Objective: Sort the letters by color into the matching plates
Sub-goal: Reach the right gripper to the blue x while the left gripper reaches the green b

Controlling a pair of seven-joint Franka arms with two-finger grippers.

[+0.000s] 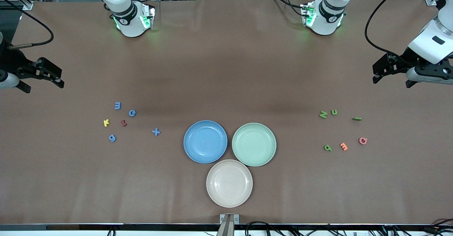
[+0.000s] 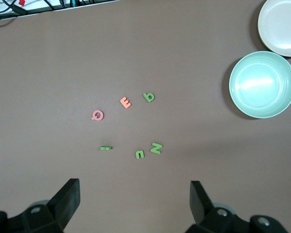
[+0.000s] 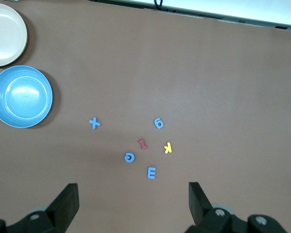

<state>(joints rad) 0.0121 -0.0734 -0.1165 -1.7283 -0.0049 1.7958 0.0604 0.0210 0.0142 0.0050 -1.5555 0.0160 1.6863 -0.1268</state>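
Plates — three, all bare, mid-table nearest the camera: beige plate point(image 1: 229, 183) nearest, blue plate point(image 1: 205, 141) and green plate point(image 1: 254, 144) just past it.

Letters — twelve counted. Six toward the right arm's end, blue letters point(image 1: 112, 138) among them; six toward the left arm's end, green letters point(image 1: 328, 147) mostly.

Judged light, stiff, chunky; best pinched across the edges.

Right gripper point(image 1: 46, 76) and left gripper point(image 1: 389, 68) both spread open, holding nothing, waiting over the table ends.

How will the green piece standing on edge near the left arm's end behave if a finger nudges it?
The green piece shows only a thin sliver, so it seems to stand on its edge and would probably topple flat at a light touch. It looks small and chunky, likely light, so it may skid on the table rather than resist.
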